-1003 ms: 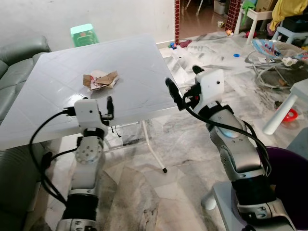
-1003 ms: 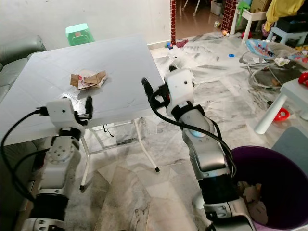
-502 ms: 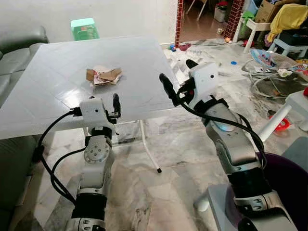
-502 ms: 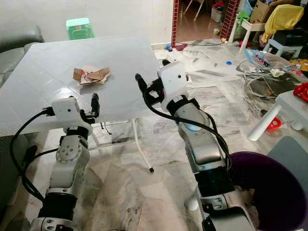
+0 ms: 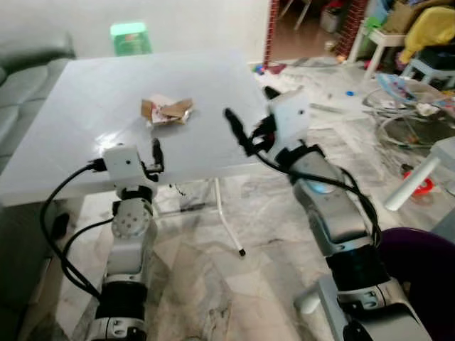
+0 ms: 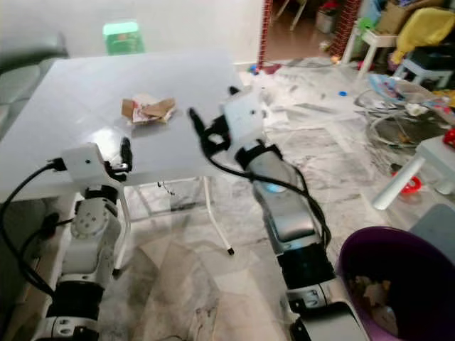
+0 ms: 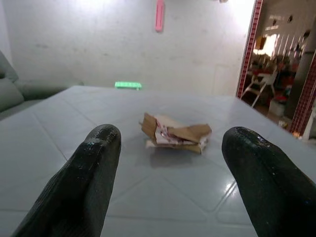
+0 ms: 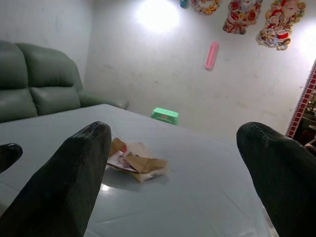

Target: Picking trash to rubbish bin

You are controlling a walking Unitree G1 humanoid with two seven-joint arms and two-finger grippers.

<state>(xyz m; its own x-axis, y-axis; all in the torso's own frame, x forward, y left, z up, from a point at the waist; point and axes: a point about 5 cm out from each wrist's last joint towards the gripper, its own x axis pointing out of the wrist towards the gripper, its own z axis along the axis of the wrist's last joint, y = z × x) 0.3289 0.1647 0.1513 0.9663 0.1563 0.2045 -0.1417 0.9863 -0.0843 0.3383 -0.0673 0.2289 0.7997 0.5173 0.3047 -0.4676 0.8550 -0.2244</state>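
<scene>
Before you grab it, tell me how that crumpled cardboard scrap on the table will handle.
The crumpled cardboard scrap looks thin and folded, so it is probably light and will likely flatten under a pinch. Lying flat on the glossy white table, it may slide when nudged rather than roll.

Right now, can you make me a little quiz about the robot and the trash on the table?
1. True or false: the crumpled cardboard trash lies on the white table.
2. Which gripper is closer to the purple bin: A left gripper, B right gripper?
3. Fill in: both grippers are ____ and hold nothing.

Key: 1 true; 2 B; 3 open.
</scene>
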